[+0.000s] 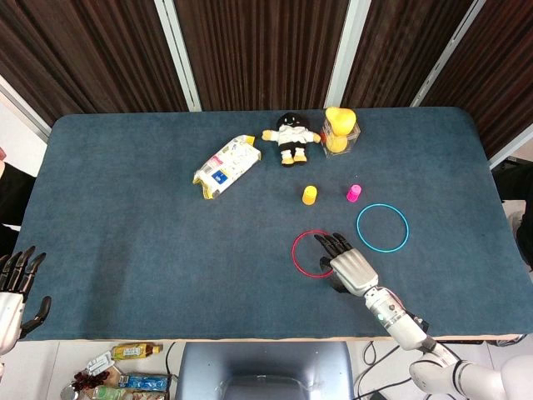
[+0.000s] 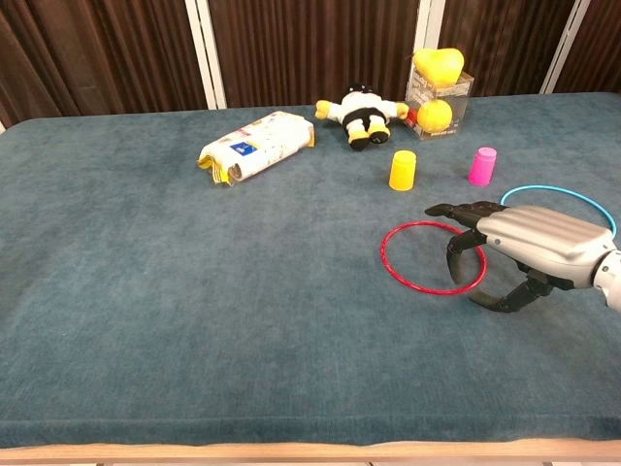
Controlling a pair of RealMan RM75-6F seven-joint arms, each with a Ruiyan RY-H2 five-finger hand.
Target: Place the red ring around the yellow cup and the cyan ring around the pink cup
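The right hand [image 2: 529, 248] is down on the table at the near-right edge of the red ring [image 2: 433, 256], fingers spread and curled down, gripping nothing. The thin hoop lies flat below the yellow cup [image 2: 403, 170]; fingers could slide off or shove it.

the right hand [image 2: 529, 254] is built with a ribbed, silver-grey metallic back and black fingers [image 2: 456, 254]. a pale grey wrist segment [image 1: 391, 317] follows, marked by a small green light. the left hand [image 1: 12, 287] is seen with the same silver back and black fingers [image 1: 25, 263].
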